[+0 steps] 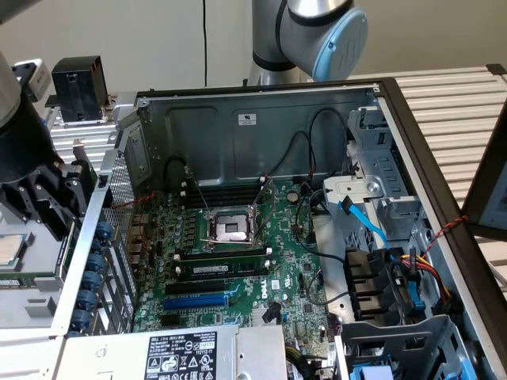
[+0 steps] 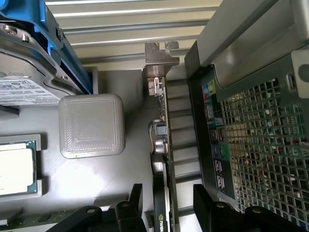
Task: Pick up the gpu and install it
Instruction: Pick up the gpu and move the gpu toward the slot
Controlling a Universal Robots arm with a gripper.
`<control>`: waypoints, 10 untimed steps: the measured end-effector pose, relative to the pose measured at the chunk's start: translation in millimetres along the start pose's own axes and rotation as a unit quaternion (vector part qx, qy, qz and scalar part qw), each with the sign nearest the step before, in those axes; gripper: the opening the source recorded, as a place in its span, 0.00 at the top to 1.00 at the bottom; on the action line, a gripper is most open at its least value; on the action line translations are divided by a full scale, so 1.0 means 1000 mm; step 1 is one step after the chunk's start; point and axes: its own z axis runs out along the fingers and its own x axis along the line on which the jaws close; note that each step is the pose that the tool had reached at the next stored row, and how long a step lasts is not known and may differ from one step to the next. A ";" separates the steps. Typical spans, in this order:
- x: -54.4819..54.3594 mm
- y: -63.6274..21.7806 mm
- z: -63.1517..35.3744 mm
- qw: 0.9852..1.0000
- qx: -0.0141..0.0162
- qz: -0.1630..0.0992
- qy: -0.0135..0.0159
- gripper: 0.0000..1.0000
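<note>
Poised with the claw (image 2: 168, 189) spread apart, a finger on either side of the gpu (image 2: 162, 145), gripping nothing yet. Look for the gpu outside the computer case (image 1: 206, 134), on the exterior view's left, standing on edge on the grey counter (image 2: 96, 188) just beside the case's perforated rear wall (image 2: 260, 140), metal bracket (image 2: 159, 55) at the end far from the claw. Judged as the grasp step. To do it well: centre over the thin card so as to meet it with both fingers together; stay square to its length, not skewed; take hold on the black body, clear of the bracket and the small connectors along the edge. Mind the narrow gap toward the case wall on one side and the grey block (image 2: 91, 125) on the other. Close gently, enough to hold without flexing the board.
</note>
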 end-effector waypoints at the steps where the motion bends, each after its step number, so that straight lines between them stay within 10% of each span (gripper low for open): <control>1: 0.000 0.0000 0.0001 1.000 0.000 0.000 0.000 0.46; 10: 0.001 0.0017 0.0058 1.000 0.000 0.000 0.004 0.46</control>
